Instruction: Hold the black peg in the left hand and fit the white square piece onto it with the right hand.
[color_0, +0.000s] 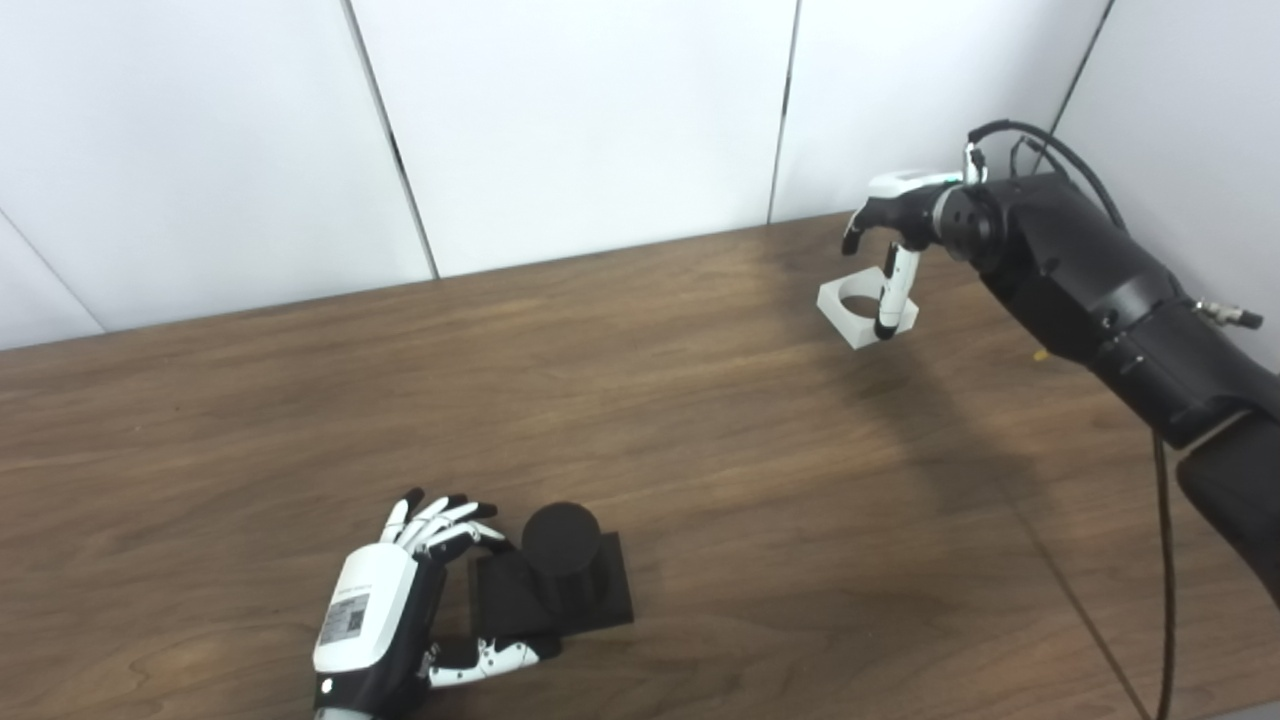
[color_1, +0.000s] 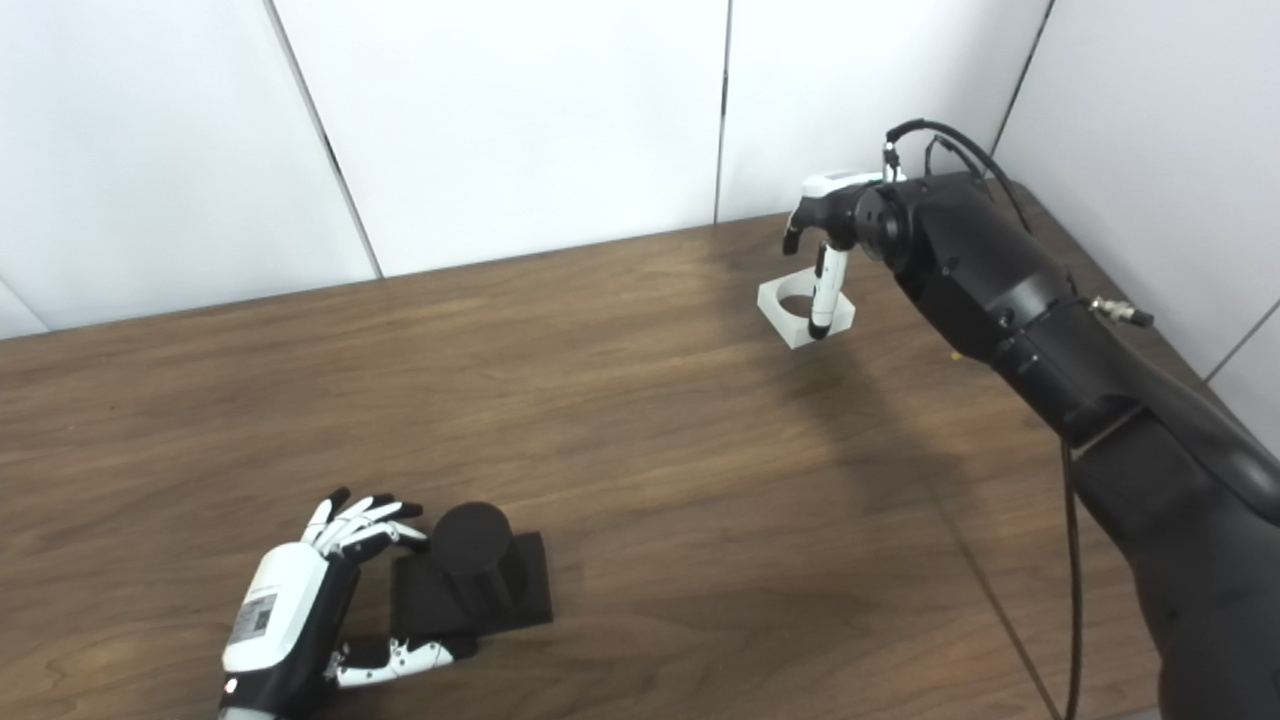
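The black peg (color_0: 560, 545), a short cylinder on a square black base, stands near the table's front left. My left hand (color_0: 385, 600) is beside the base on its left, open; its fingers (color_0: 440, 520) spread over the far-left corner and its thumb lies along the near edge. The white square piece (color_0: 838, 315) with a round hole lies flat at the far right of the table. My right hand (color_0: 900, 215) hovers over it with fingers apart, one fingertip (color_1: 820, 325) reaching down to the piece's near-right edge. I see no closed grasp on the piece.
The brown wooden table (color_0: 700, 450) runs back to white wall panels (color_0: 580, 120). My right forearm (color_0: 1100, 290) stretches along the right side, with a black cable (color_0: 1165, 560) hanging below it.
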